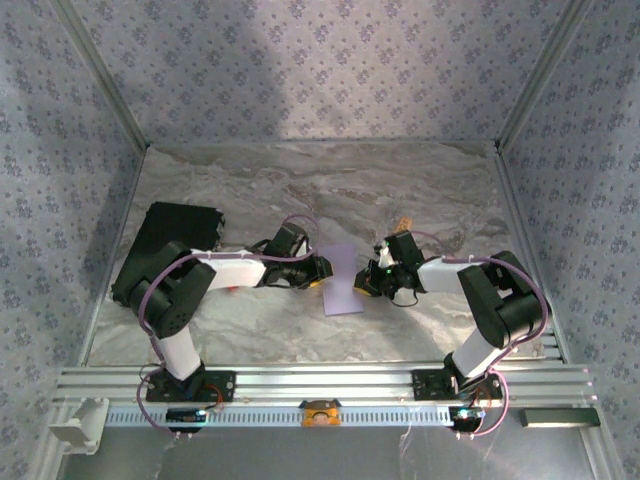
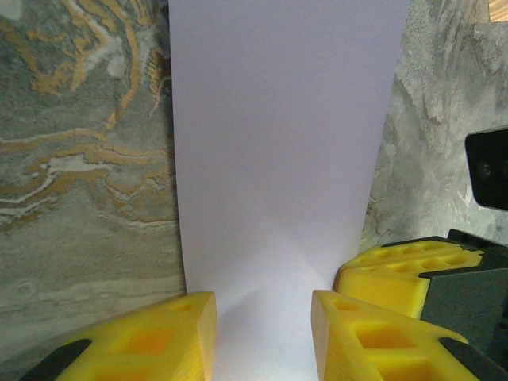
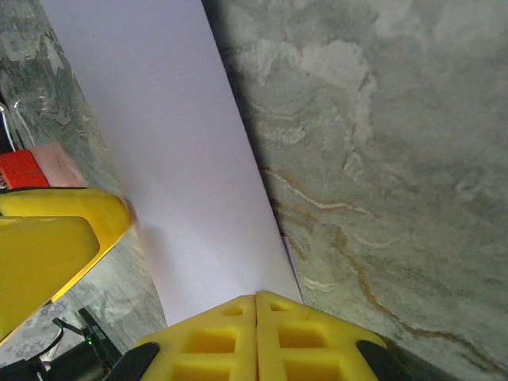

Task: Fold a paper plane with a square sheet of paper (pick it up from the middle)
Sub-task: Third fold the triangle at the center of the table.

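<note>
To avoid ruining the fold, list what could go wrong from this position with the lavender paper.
1. The left hand has its jaws apart over the paper. Closing here could bunch the sheet or crease it off-line.
2. The right hand is shut at the opposite edge. If either arm pulls, the thin paper may slip or tear.
3. Both hands work close together over the sheet, so they could bump into each other.

You saw the square sheet of paper [image 2: 278, 159] run off the frame's top; beside it, a red object [image 3: 22, 168] was cropped left.
</note>
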Controlling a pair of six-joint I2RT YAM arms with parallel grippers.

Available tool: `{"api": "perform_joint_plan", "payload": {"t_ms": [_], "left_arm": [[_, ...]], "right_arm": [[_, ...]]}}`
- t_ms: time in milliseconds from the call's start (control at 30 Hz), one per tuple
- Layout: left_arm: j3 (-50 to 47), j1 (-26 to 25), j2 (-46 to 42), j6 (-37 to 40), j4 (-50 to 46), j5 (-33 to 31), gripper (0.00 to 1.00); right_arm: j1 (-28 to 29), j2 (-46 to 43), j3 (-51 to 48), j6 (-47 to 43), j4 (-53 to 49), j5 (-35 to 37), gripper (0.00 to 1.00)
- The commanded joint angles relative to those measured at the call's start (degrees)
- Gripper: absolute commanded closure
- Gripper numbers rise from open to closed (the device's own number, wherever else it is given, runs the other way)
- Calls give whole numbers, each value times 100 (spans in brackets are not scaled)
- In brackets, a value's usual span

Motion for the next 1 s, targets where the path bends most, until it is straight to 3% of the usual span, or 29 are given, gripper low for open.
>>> {"api": "perform_joint_plan", "payload": {"t_ms": [0, 400, 967], "left_arm": [[-59, -32, -43, -93, 100, 1, 64], [11, -28, -222, 12, -560, -302, 56], [134, -89, 219, -46, -223, 221, 61]], "right_arm": [[-59, 113, -229, 133, -426, 372, 91], [-85, 102, -267, 156, -381, 337, 91], [-152, 162, -326, 148, -308, 297, 91]]}}
